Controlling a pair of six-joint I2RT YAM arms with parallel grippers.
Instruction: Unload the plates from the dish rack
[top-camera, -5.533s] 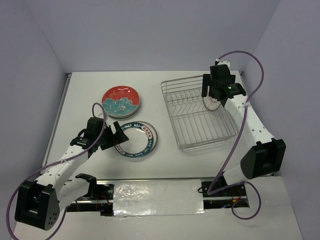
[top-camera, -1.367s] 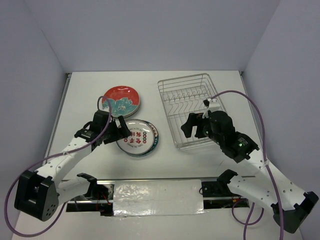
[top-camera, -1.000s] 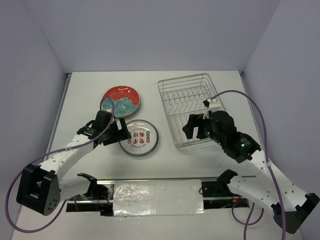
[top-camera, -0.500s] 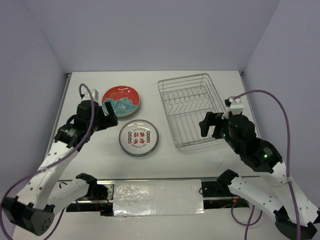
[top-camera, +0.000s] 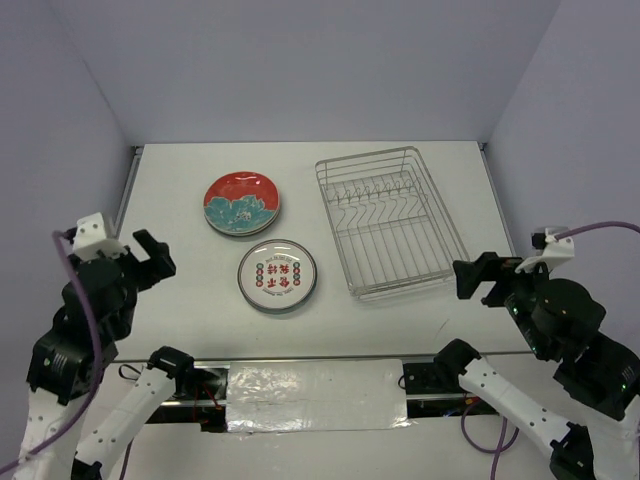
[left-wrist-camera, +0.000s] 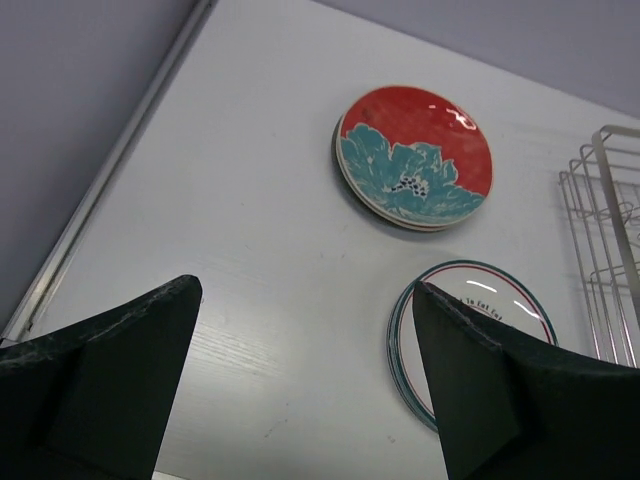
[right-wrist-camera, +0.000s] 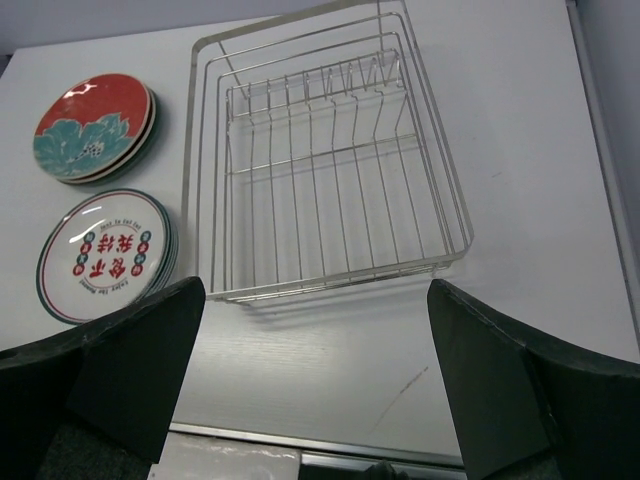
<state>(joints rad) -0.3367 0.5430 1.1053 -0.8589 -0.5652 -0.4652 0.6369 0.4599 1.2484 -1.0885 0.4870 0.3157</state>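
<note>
The silver wire dish rack (top-camera: 392, 222) stands at the right of the table with no plates in it; it also shows in the right wrist view (right-wrist-camera: 320, 160). A stack of red flower plates (top-camera: 242, 202) lies at the left rear, seen too in the left wrist view (left-wrist-camera: 415, 157) and the right wrist view (right-wrist-camera: 93, 127). A stack of white dark-rimmed plates (top-camera: 278, 275) lies in front of it (left-wrist-camera: 470, 330) (right-wrist-camera: 108, 255). My left gripper (top-camera: 150, 257) is open, empty and raised high at the near left. My right gripper (top-camera: 478, 278) is open, empty and raised at the near right.
The white table (top-camera: 180, 300) has a metal rail along its left edge (left-wrist-camera: 105, 190) and a taped front edge (top-camera: 315, 385). Grey walls close in the back and both sides.
Both arms have pulled back and up toward the near edge, away from the plates and the rack. The plates and rack have not moved in the last half second.
</note>
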